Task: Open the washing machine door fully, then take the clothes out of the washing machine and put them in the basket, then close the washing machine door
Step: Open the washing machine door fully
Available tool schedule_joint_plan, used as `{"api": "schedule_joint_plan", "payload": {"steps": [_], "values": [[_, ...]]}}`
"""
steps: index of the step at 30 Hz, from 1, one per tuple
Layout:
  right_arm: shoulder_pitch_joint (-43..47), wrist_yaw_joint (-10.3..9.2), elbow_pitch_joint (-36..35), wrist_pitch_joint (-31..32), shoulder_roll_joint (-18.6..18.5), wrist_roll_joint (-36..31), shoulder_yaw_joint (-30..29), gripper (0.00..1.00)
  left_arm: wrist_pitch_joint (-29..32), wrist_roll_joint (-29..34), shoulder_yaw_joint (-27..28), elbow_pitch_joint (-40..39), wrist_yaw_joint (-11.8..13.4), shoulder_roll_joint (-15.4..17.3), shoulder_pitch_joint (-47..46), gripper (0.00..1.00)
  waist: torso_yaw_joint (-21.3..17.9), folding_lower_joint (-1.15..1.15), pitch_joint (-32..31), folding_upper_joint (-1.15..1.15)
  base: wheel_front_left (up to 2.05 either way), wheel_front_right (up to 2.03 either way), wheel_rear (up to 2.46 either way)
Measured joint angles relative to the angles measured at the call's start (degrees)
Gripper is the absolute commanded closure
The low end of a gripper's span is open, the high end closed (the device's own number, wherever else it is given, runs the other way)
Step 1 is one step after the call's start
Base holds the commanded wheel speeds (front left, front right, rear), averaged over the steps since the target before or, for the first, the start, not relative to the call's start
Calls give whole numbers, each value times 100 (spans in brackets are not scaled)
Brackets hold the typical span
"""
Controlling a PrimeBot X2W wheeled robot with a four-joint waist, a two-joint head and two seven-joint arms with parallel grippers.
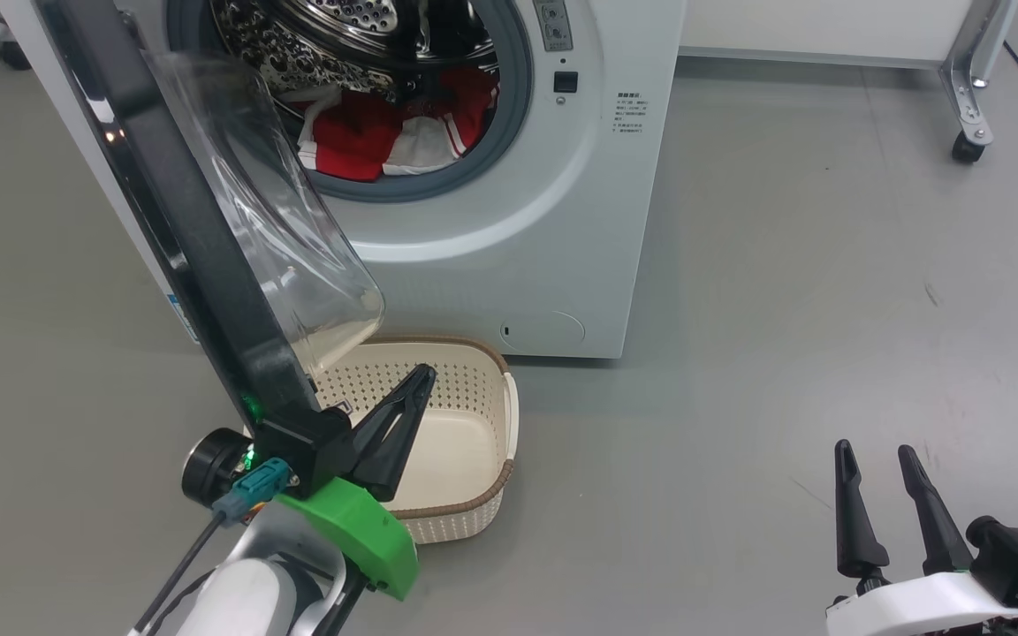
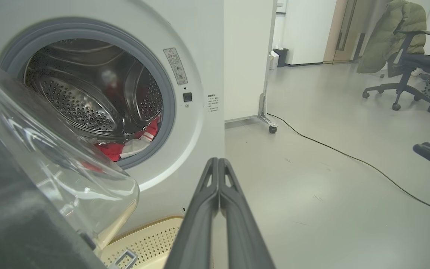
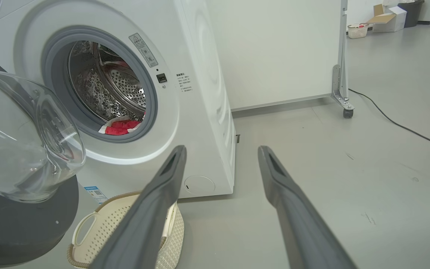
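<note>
Closest to the head camera, at 7 o'clock, is the left gripper (image 1: 423, 375). Its two fingers are pressed tight together and hold nothing. It sits right beside the bottom edge of the door (image 1: 200, 265), with its tips pointing out over the basket (image 1: 474, 389). I cannot tell if it really touches the door. I think the fingers are squeezed together to make one stiff stick, good for pushing the door wider.

At 5 o'clock the right gripper (image 1: 875, 450) waits high over the floor (image 1: 783, 309), well apart from everything. Its fingers are spread wide and empty. I think it is kept ready to reach in for the clothes (image 1: 359, 132) once the way is free.

The door runs from 10 o'clock down to 7 o'clock. It stands out from the washer (image 1: 562, 221), open part of the way, not all the way. Its glass bowl (image 1: 288, 238) hangs over the back left corner of the basket, so it is in the way.

The clothes, red and white, lie in a heap at the bottom of the drum (image 1: 341, 26), at 12 o'clock. None are in the basket. The basket sits on the floor just in front of the washer, below the opening, so the clothes have a short trip down
</note>
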Motion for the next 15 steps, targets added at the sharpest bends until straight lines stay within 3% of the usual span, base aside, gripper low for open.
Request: {"api": "schedule_joint_plan", "payload": {"steps": [15], "values": [[-3, 51, -3, 0, 83, -11, -62, 0, 289, -54, 364, 420, 354, 5, 31, 100, -137, 0, 181, 0, 0, 0, 0]]}}
